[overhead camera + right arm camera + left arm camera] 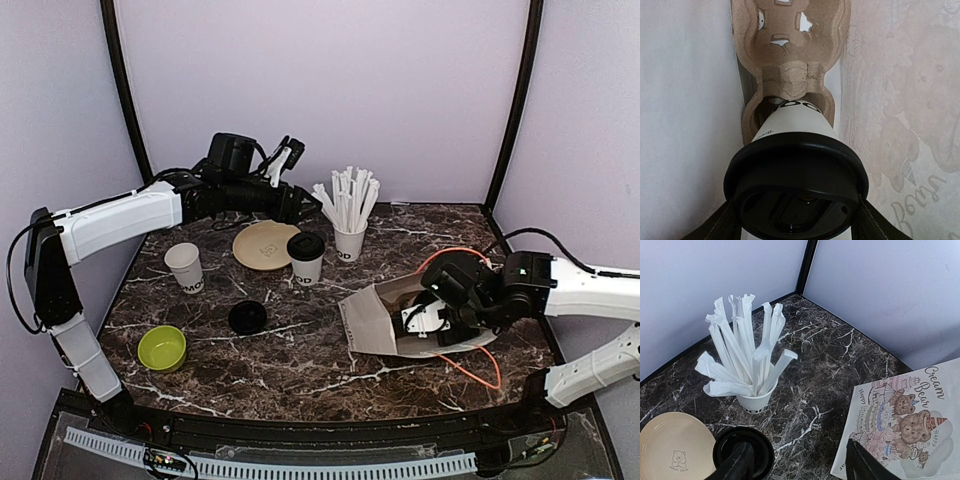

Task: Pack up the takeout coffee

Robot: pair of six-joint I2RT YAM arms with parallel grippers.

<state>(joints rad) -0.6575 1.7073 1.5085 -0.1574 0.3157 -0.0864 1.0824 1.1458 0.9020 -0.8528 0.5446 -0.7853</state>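
One takeout coffee (305, 258), a white cup with a black lid (742, 452), stands mid-table. My left gripper (298, 210) hovers above it, open (800, 465); one finger lies over the lid, the other over the printed paper bag (905, 420). A second takeout coffee (797, 150) sits with its base in a socket of the brown cardboard carrier (790, 45) inside the bag (375, 320). My right gripper (425, 318) reaches into the bag and is shut on this cup's lid (797, 205), a finger pressed on each side.
A white cup of wrapped straws (350, 235) stands behind the free coffee. A beige plate (262, 245), a lidless printed cup (184, 265), a loose black lid (247, 317) and a green bowl (162, 348) lie to the left. Orange handles loop from the bag.
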